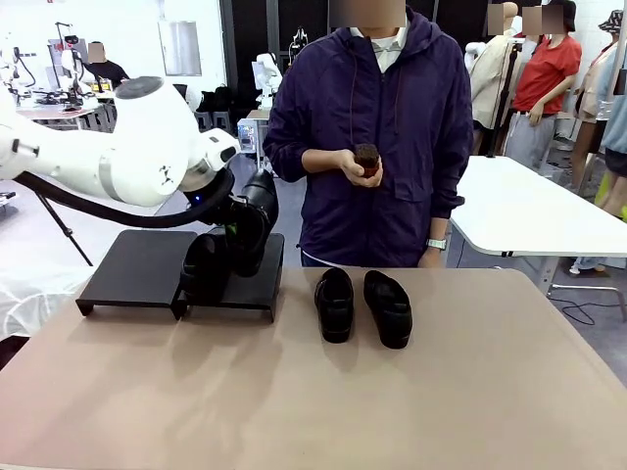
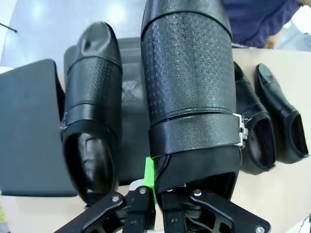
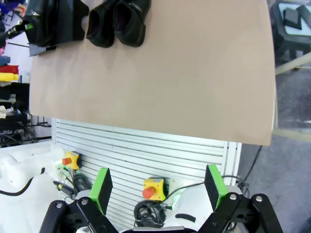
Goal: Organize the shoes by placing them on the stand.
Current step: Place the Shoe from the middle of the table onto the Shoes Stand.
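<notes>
Closest in lies the bare near part of the surface (image 1: 313, 421). Two shoes (image 1: 334, 304) sit side by side at its middle, waiting their turn.

At the far left stands the stand (image 1: 132, 269), with a placed shoe (image 1: 206, 266) on it near the seam between the two panels. Just right of that shoe, the left fingers (image 2: 149, 174) are clamped tight on the heel rim of the held shoe (image 2: 189, 97). It hangs steeply, toe up, over the right panel.

The right fingers (image 3: 101, 187) are spread wide with nothing in them, high off the near edge and well apart from the work.

To finish this placement well:
- Bring the heel down onto the right panel, parallel to the placed shoe and without touching it.
- Tip the toe down until the sole lies flat.
- Release only once the shoe is resting, since the slanted panel could let it slide.

Leaving room on the left panel for the remaining pair would help.
</notes>
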You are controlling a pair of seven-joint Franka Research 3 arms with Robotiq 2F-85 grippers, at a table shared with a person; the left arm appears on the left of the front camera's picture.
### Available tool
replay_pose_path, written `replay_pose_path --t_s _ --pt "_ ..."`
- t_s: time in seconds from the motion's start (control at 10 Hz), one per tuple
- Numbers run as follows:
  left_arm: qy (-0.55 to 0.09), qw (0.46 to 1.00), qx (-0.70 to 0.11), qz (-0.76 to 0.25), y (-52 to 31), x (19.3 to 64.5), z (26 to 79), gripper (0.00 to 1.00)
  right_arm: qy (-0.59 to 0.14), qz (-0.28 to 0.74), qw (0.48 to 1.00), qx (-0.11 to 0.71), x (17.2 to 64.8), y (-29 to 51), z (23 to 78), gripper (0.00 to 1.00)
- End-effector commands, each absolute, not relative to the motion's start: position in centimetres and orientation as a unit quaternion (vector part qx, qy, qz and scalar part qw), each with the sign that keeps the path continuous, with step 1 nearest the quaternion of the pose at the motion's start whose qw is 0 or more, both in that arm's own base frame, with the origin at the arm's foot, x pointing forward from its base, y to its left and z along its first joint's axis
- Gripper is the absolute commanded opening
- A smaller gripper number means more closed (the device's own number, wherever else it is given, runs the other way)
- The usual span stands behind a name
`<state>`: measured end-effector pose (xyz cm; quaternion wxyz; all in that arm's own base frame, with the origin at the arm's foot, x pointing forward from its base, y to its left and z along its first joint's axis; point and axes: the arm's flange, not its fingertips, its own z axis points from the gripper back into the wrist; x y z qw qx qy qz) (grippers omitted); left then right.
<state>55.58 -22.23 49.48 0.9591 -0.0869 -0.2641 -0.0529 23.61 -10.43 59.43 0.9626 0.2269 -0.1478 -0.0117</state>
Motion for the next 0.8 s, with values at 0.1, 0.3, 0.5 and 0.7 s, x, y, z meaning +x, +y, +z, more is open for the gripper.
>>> replay_pose_path --t_s 0.1,0.3,0.5,0.7 --pt "-0.272 0.960 -0.056 -0.029 -23.2 56.2 48.1 0.00 -0.150 -0.001 0.961 0.231 23.6 -10.6 59.7 1.00" --pt "-0.280 0.959 -0.042 -0.016 -22.7 56.8 46.3 0.00 -0.150 -0.001 0.961 0.231 23.6 -10.6 59.7 1.00" --pt "-0.287 0.956 -0.050 -0.014 -22.7 57.2 45.0 0.00 -0.150 -0.001 0.961 0.231 23.6 -10.6 59.7 1.00" --pt "-0.277 0.959 -0.053 -0.016 -22.8 57.3 44.4 0.00 -0.150 -0.001 0.961 0.231 23.6 -10.6 59.7 1.00"
